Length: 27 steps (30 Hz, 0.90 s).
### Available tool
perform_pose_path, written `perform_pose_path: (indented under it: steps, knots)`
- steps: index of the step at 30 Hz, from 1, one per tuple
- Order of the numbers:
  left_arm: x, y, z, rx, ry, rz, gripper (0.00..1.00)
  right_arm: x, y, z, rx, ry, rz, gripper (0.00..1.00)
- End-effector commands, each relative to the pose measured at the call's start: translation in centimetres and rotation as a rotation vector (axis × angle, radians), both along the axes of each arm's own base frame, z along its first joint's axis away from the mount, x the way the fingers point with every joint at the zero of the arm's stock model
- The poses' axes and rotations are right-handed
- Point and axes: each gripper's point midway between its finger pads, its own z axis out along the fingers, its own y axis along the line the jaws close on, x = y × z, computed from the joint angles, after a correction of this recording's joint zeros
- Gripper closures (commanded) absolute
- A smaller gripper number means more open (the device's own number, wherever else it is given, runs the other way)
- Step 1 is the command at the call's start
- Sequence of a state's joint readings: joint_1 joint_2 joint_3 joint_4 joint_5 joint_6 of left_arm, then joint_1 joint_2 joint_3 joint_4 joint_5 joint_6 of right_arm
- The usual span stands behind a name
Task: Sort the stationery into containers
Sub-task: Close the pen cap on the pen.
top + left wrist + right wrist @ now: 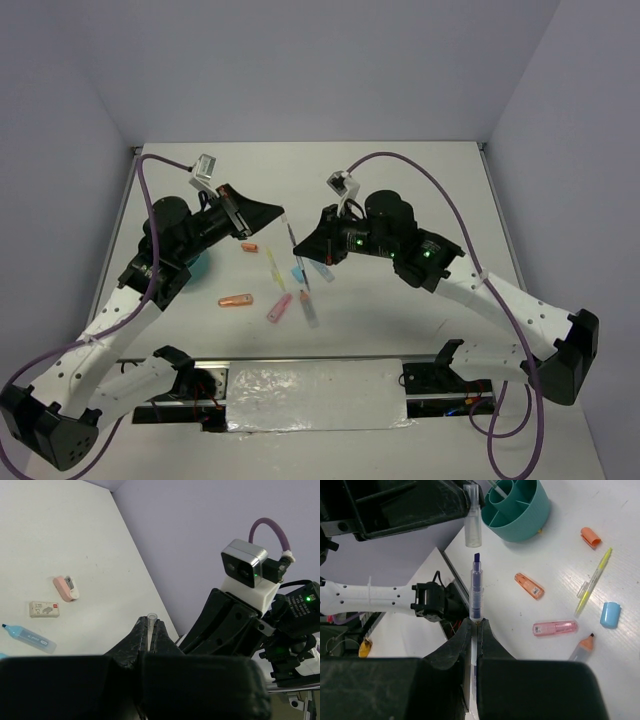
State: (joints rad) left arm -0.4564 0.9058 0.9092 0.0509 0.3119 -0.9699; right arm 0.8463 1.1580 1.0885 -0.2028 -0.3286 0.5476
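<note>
Orange marker [236, 299] and pink marker [279, 307] are the loose bits closest to the near edge, lying flat around the middle of the counter. A thick grey marker [307, 305] is just beside the pink one. A bit further back there's a yellow pen [275, 268], a light-blue cap [298, 272] and an orange cap [250, 247]. The teal bowl [532, 522] sits toward the left edge, mostly hidden under the left arm from above. One thin thing stands in one of its compartments.

Above all that, the two arms meet in mid-air. The right gripper [476, 625] has its fingers clamped on the barrel of a purple marker [476, 585], uncapped. Its tip points at a clear cap [473, 525] that the left gripper [151, 627] is pinching tight. Tip and cap are near but apart, roughly in line.

So I'd say the step is recapping this marker before it goes in the bowl. The next move needs the tip lined up dead-on with the cap's mouth, then a straight push together. Go in off-axis and it'll probably jam or twist in the fingers.

Further out, a pale eraser block [44, 608] and a small pink item [66, 587] lie near an edge by the wall. Can't tell which edge.
</note>
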Motion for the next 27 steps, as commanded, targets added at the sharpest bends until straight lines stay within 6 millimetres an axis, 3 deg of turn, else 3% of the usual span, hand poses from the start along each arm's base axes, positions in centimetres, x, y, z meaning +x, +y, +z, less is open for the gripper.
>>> perform_pose_path:
  steps: [1,16,27]
  knots:
    - [-0.4,-0.2,0.7,0.002,-0.049,-0.023,1.00,0.1,0.3,3.2,0.049,-0.074,0.009,1.00]
    - [0.2,0.1,1.2,0.023,-0.042,0.006,1.00,0.4,0.9,3.4,0.051,-0.068,0.020,1.00]
    - [0.8,-0.1,2.8,0.006,-0.071,0.019,1.00,0.5,1.0,2.1,0.024,-0.045,0.019,1.00]
